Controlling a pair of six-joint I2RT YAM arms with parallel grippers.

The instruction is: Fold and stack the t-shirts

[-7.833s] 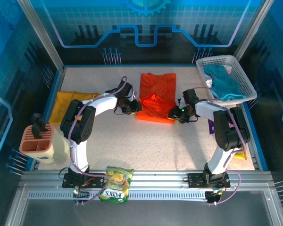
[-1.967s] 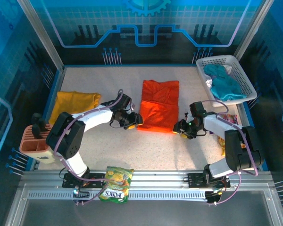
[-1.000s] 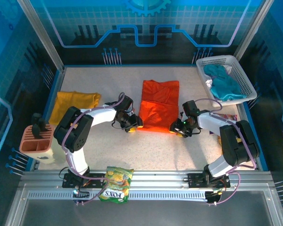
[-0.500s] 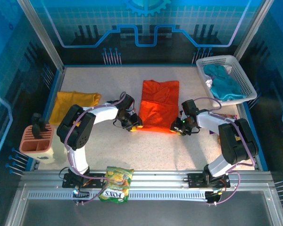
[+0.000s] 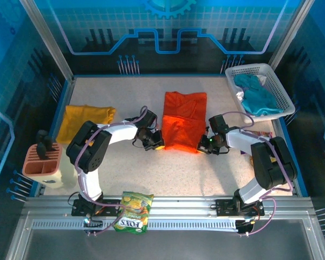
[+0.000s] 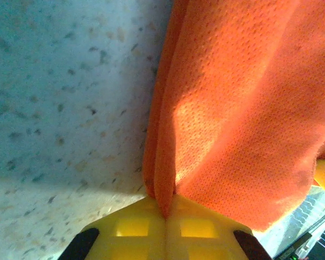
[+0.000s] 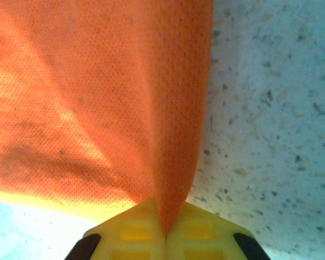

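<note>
The bright orange t-shirt (image 5: 182, 120) lies folded in the middle of the table. My left gripper (image 5: 158, 145) is shut on its near left corner, and the orange cloth (image 6: 227, 108) is pinched between the yellow fingers (image 6: 130, 230). My right gripper (image 5: 201, 147) is shut on the near right corner, where the orange cloth (image 7: 97, 97) runs into the closed yellow fingers (image 7: 200, 233). The mustard-yellow t-shirt (image 5: 84, 120) lies folded at the far left of the table, apart from both grippers.
A white basket (image 5: 279, 81) holding teal cloth (image 5: 257, 97) stands at the back right. A pink holder (image 5: 42, 160) sits at the left edge. A snack bag (image 5: 133, 211) rests on the front rail. Speckled tabletop (image 6: 59, 97) shows beside the shirt.
Both grippers have closed on the orange shirt's near corners. The shirt's near edge is slightly drawn in and lifted.
</note>
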